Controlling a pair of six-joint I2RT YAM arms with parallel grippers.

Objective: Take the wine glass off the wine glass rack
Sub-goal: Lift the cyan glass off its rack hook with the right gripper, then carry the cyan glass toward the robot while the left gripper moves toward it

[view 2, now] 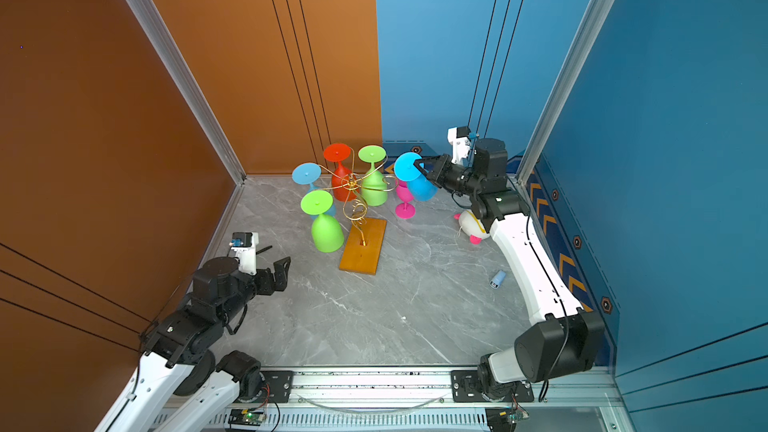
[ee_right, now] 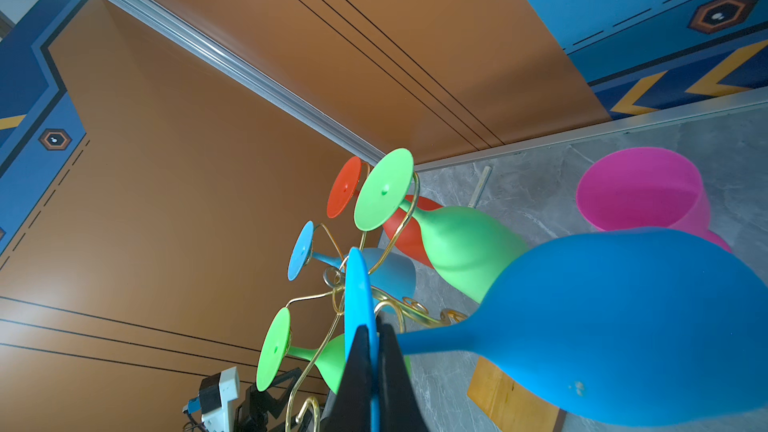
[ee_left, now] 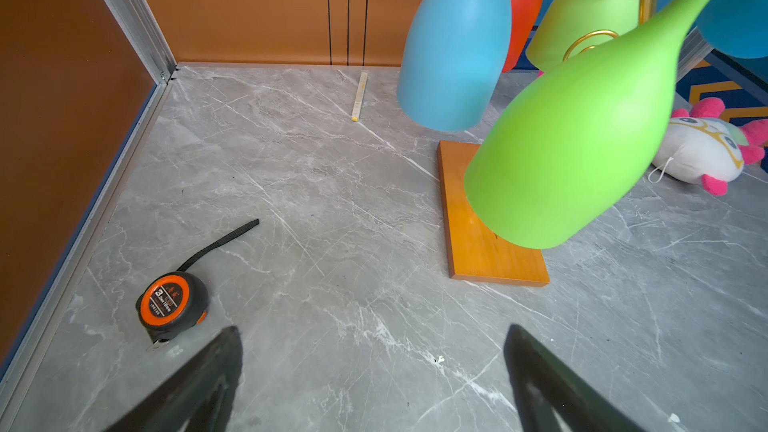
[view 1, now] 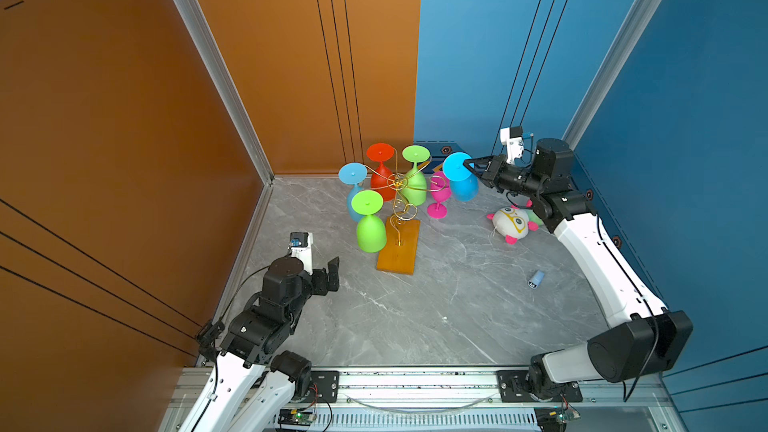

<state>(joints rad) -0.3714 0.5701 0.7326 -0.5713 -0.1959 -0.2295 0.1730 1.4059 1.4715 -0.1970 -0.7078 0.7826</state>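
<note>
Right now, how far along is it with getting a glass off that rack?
Done: a pink glass stands beside the rack. In hand: the right gripper, shut on the foot of the blue glass, holds it seemingly clear. Left: setting it down; four others hang.

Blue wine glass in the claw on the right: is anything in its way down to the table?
Yes: a pink wine glass stands upright on the table just beside the blue wine glass that the right gripper holds.
</note>
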